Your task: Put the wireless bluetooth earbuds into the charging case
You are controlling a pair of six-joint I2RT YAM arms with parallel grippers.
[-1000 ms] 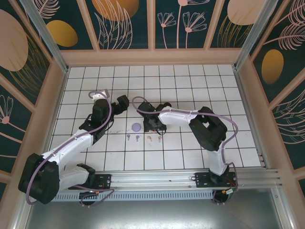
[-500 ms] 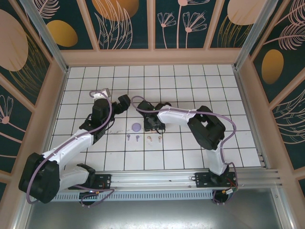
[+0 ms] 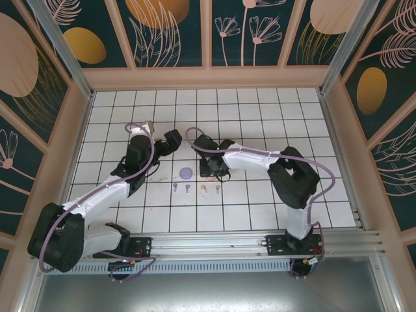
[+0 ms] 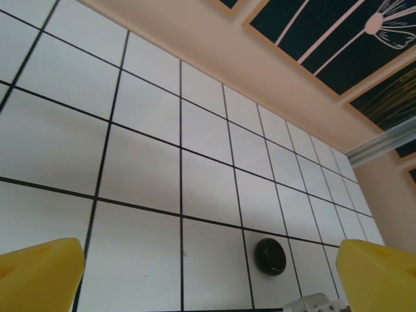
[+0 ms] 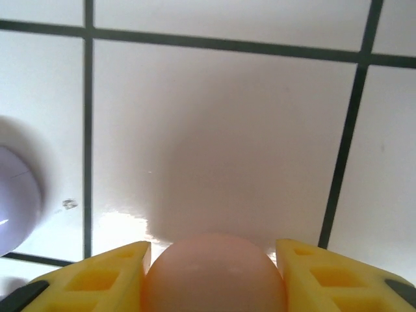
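My right gripper has its yellow fingers pressed against both sides of a round pink charging case, low over the tiled floor. In the top view that gripper sits just right of a purple case, whose edge also shows in the right wrist view. Two purple earbuds and two pink earbuds lie in a row in front of the cases. My left gripper hovers open behind the purple case, its yellow tips wide apart, and a black case lies ahead of it.
The white tiled floor is bounded by a peach wall at the back and side walls. A metal rail runs along the near edge by the arm bases. A white part of the right arm pokes in at the left wrist view's bottom.
The right gripper's fingers have drawn in onto the pink case. The left arm has edged slightly right and stays open.
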